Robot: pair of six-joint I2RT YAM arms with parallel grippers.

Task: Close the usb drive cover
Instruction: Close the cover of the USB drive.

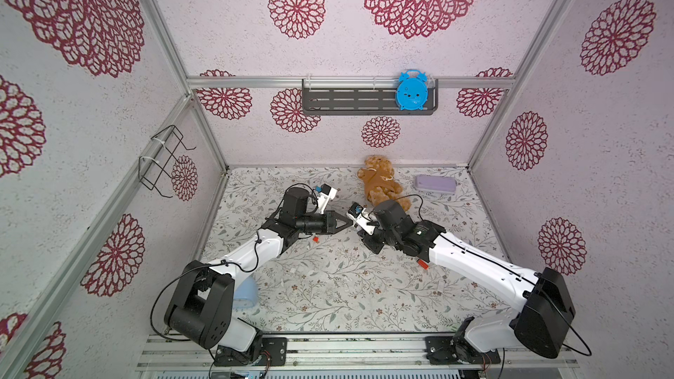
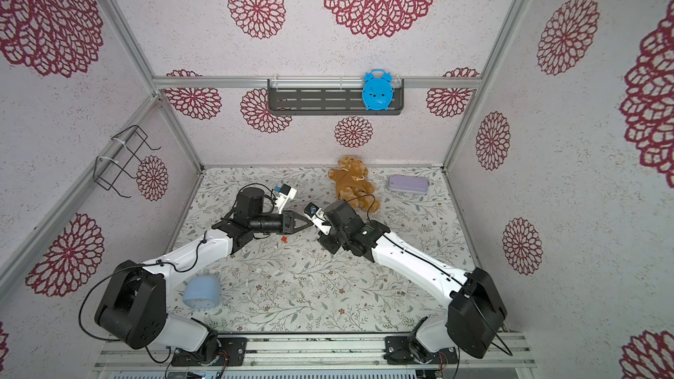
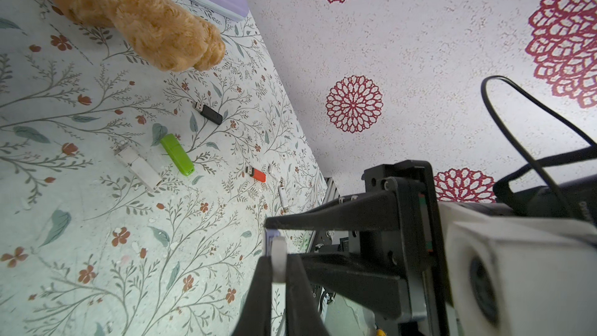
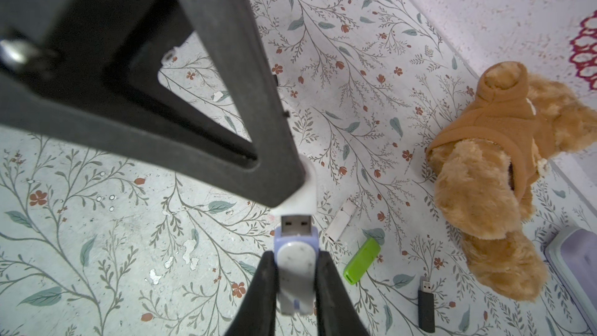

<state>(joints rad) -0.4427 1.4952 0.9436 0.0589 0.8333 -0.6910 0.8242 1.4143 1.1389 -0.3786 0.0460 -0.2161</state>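
Your right gripper (image 4: pixel 296 255) is clamping the lilac-and-white USB drive (image 4: pixel 295 269), plug (image 4: pixel 296 224) facing the white plastic cap (image 4: pixel 307 193) pinched by your left gripper (image 3: pixel 277 263).

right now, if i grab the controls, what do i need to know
Left gripper: shut on the white cover.
Right gripper: shut on the lavender usb drive, its metal plug facing the cover.
Done: both pieces are picked up and lined up, with the cover's mouth right at the plug's tip.
Left: the plug is bare, so the cover has to be pushed fully on, probably keeping the two in line.
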